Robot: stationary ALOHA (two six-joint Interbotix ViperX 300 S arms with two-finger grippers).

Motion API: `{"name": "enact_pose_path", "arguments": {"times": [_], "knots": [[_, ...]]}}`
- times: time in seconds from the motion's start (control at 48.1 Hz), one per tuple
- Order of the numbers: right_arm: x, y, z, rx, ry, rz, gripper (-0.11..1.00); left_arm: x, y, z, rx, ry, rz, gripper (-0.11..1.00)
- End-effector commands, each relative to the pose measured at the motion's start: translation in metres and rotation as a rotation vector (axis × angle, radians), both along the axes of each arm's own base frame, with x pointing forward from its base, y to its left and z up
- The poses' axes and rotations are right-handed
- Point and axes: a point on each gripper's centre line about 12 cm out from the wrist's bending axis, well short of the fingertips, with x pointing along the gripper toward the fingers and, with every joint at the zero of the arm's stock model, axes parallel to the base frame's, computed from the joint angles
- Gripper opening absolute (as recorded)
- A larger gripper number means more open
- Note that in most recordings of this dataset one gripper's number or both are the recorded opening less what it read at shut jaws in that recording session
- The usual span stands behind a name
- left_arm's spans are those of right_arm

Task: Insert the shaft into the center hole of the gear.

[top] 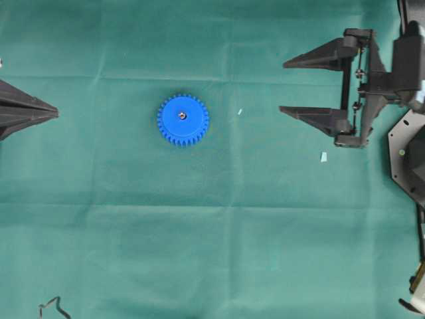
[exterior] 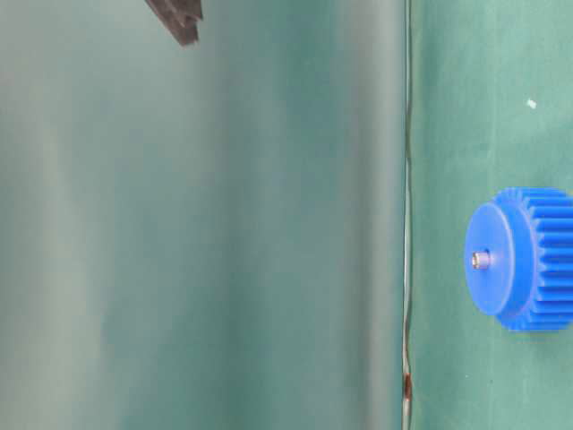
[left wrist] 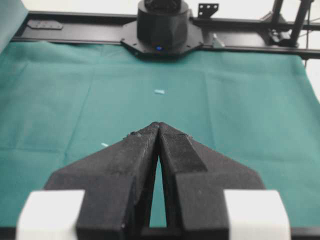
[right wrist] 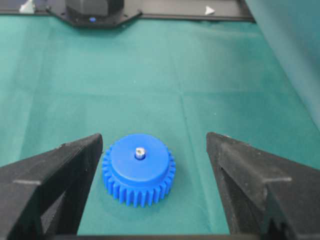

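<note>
The blue gear [top: 189,127] lies flat on the green cloth, a little left of the middle. The silvery shaft [top: 182,115] stands upright in its center hole, filling it, and only the shiny round end shows above the flat face. At table level the shaft [exterior: 481,260] sticks out a little from the gear [exterior: 528,260]. My right gripper [top: 282,87] is open, empty and well to the right of the gear. In its wrist view the gear [right wrist: 142,172] and shaft [right wrist: 140,153] sit ahead between its fingers, untouched. My left gripper [top: 54,114] is shut and empty at the left edge [left wrist: 159,124].
Two small pale blue scraps [top: 240,111] [top: 324,157] lie on the cloth between the gear and the right arm. A thin black wire shape [top: 53,307] sits at the bottom left corner. The right arm's base [left wrist: 162,25] stands at the cloth's right edge.
</note>
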Motion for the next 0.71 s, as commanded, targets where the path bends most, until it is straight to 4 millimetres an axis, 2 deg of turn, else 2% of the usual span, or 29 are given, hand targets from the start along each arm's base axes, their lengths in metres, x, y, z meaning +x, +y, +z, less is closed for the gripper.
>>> {"name": "enact_pose_path", "arguments": {"times": [0.0,0.686], "knots": [[-0.0015,0.0002,0.0041,0.001,-0.014,-0.001,0.88,0.001,0.0003,0.0136,0.002,-0.037,0.001,0.0],[-0.0021,0.0007,0.0036,0.002,-0.007,0.001,0.88,-0.0001,0.0003,0.014,0.002,-0.037,0.001,0.0]]}}
